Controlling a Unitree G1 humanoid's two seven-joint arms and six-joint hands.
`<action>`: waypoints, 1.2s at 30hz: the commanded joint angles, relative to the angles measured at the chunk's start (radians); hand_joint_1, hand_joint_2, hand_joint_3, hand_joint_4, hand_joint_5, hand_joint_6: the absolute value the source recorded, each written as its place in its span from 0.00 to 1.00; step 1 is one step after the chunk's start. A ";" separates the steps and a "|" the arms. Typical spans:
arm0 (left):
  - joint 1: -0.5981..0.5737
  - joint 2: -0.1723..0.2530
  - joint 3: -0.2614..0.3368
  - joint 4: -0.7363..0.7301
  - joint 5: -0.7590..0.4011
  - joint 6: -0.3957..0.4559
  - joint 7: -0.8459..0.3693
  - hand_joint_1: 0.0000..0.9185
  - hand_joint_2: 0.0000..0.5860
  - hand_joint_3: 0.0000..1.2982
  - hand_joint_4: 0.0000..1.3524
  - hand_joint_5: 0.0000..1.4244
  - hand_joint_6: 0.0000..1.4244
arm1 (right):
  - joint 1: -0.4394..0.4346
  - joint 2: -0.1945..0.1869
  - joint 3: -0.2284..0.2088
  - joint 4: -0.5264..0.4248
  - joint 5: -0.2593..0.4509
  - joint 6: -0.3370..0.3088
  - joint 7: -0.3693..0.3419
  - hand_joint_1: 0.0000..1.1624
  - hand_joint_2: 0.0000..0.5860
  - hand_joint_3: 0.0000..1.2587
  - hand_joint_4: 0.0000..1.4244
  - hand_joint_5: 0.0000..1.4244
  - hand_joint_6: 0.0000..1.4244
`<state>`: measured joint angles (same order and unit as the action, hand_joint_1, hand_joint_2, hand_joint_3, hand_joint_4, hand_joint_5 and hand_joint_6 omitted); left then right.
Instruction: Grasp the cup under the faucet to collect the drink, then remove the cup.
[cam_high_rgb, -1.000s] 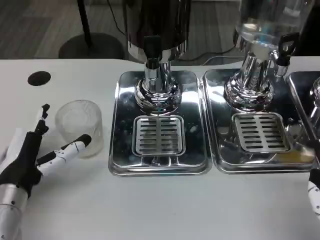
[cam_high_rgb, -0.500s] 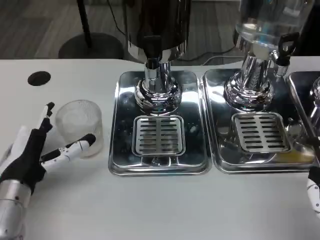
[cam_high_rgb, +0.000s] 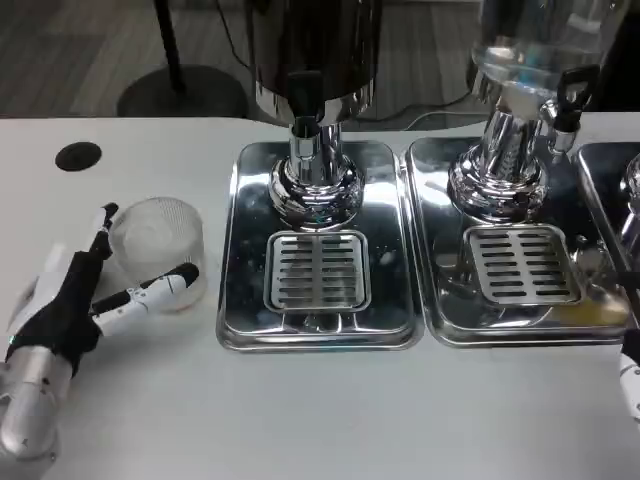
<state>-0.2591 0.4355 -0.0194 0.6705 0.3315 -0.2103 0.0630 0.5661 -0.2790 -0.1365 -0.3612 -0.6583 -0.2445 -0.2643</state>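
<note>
A clear ribbed cup (cam_high_rgb: 158, 250) stands upright on the white table, left of the steel drip tray (cam_high_rgb: 240, 250). The dark dispenser's faucet (cam_high_rgb: 304, 100) hangs over the slotted grate (cam_high_rgb: 317, 270), with nothing beneath it. My left hand (cam_high_rgb: 80, 300) is open beside the cup, its fingers spread on either side of the cup's near-left wall; whether they touch it I cannot tell. My right hand (cam_high_rgb: 630, 385) shows only as a sliver at the right edge, and its fingers are hidden.
A second dispenser with a clear tank (cam_high_rgb: 520, 50) stands on its own tray (cam_high_rgb: 430, 300) to the right. A black round hole (cam_high_rgb: 78, 156) marks the table at far left. Bare table runs along the front.
My left hand has slid forward and rightward, closing in around the cup. The cup and the right hand have stayed where they were.
</note>
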 joint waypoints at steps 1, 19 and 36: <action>-0.043 -0.003 -0.029 0.041 0.015 -0.005 0.006 0.44 0.14 0.00 0.00 0.07 0.10 | 0.000 0.001 -0.014 -0.015 0.017 -0.019 -0.005 0.60 0.89 0.26 0.18 0.11 0.03; -0.074 -0.005 -0.056 0.089 0.000 -0.030 0.014 0.44 0.17 0.13 0.18 0.13 0.12 | -0.008 -0.001 -0.031 -0.006 0.028 -0.020 0.001 0.61 0.90 0.26 0.19 0.11 0.03; -0.037 0.013 -0.036 0.056 -0.014 -0.035 0.026 0.41 0.22 0.33 0.37 0.20 0.14 | -0.021 0.003 -0.018 -0.001 0.020 -0.015 0.004 0.61 0.90 0.26 0.19 0.11 0.03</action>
<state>-0.3156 0.4433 -0.0580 0.7432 0.3238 -0.2331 0.0904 0.5519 -0.2781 -0.1533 -0.3622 -0.6408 -0.2553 -0.2612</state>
